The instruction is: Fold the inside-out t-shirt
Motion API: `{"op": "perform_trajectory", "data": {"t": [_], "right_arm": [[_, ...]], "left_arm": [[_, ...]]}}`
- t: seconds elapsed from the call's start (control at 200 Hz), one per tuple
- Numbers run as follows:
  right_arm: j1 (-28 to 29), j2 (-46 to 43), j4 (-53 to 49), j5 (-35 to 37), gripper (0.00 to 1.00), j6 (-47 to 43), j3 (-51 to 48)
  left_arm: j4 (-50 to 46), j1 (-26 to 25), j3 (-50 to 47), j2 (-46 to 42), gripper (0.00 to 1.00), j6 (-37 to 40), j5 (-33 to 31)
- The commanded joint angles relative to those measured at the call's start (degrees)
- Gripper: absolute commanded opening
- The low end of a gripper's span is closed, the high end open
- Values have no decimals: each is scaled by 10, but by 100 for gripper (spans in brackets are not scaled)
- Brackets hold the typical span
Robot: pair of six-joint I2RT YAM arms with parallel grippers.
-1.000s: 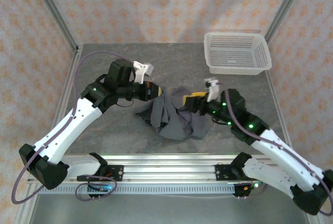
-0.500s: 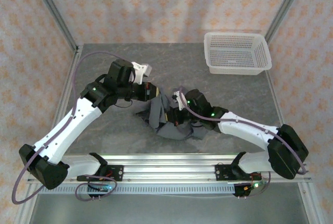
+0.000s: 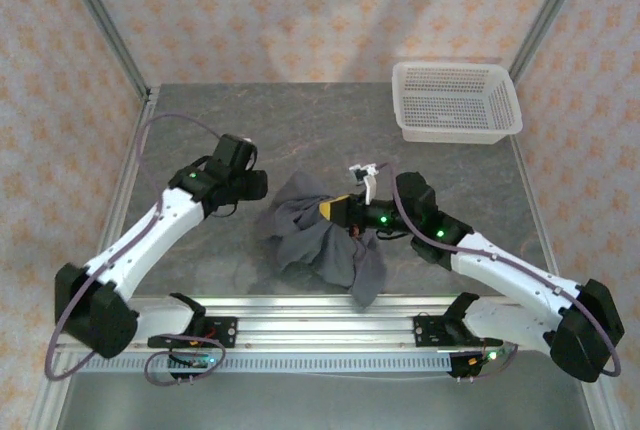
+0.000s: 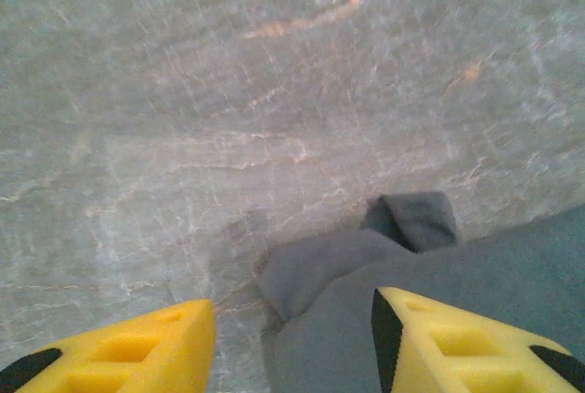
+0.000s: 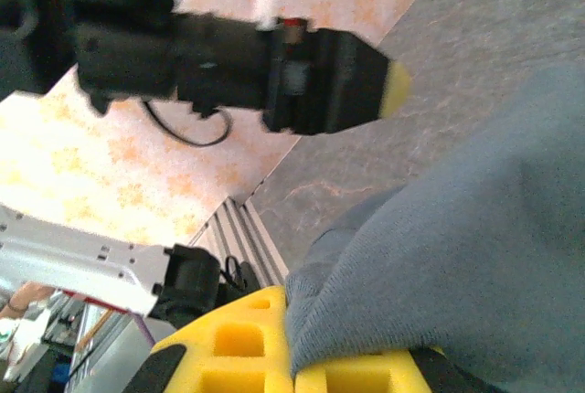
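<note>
The inside-out t-shirt [image 3: 312, 240] lies in a crumpled slate-grey heap at mid-table, one fold trailing toward the front rail. My right gripper [image 3: 341, 212] is shut on a bunch of its fabric; in the right wrist view the cloth [image 5: 475, 256] drapes over the closed yellow fingers [image 5: 247, 352]. My left gripper [image 3: 259, 187] stands open just left of the heap. In the left wrist view its yellow fingers [image 4: 128, 347] are spread apart, with the shirt's edge [image 4: 366, 274] lying loose on the table between them.
A white mesh basket [image 3: 456, 100] stands at the back right corner. Aluminium frame posts and patterned walls ring the grey marbled table [image 3: 200, 120]. A metal rail [image 3: 320, 328] runs along the front edge. The left arm's black wrist [image 5: 274, 69] hangs close by in the right wrist view.
The right gripper reached into the heap and shut on the shirt. The left gripper opened, let go and drew back left. The shirt has spread toward the front.
</note>
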Motion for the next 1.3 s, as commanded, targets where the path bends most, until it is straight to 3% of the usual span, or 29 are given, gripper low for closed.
{"op": "perform_trajectory", "data": {"t": [0.0, 0.095, 0.22, 0.36, 0.495, 0.525, 0.611, 0.646, 0.771, 0.906, 0.991, 1.066, 1.296], "right_arm": [[-11, 0, 44, 12, 0, 11, -11], [-17, 12, 49, 13, 0, 11, -9], [-19, 29, 55, 4, 0, 14, -1], [-19, 40, 57, -2, 0, 17, 7], [-19, 40, 49, -2, 0, 20, 10], [-19, 37, 45, 1, 0, 20, 10], [-20, 23, 20, 26, 0, 15, 8], [-20, 15, 6, 43, 0, 10, 4], [-35, -7, -5, 99, 0, 1, -41], [-37, 5, 15, 163, 0, -18, -122], [-36, 39, 71, 99, 10, -10, -151], [-28, 45, 45, 78, 18, -20, -131], [46, -56, -98, 244, 55, -190, -40]], "left_arm": [[29, -1, -4, -92, 50, -20, 3], [32, -2, -24, -127, 47, -62, 125], [45, -24, -53, -111, 45, -112, 278], [21, -98, -47, -56, 50, -69, 238], [56, -119, -46, 12, 57, -61, 260], [50, -119, -41, 22, 52, -61, 242], [34, -118, -33, 27, 12, -59, 181], [30, -117, -27, 20, 0, -59, 170], [49, -98, -7, -32, 0, -73, 191], [150, -44, -8, -96, 0, -142, 324], [194, -33, -5, -116, 0, -161, 368], [188, -33, 6, -115, 0, -152, 381], [160, -33, 0, -110, 0, -124, 397]]}}
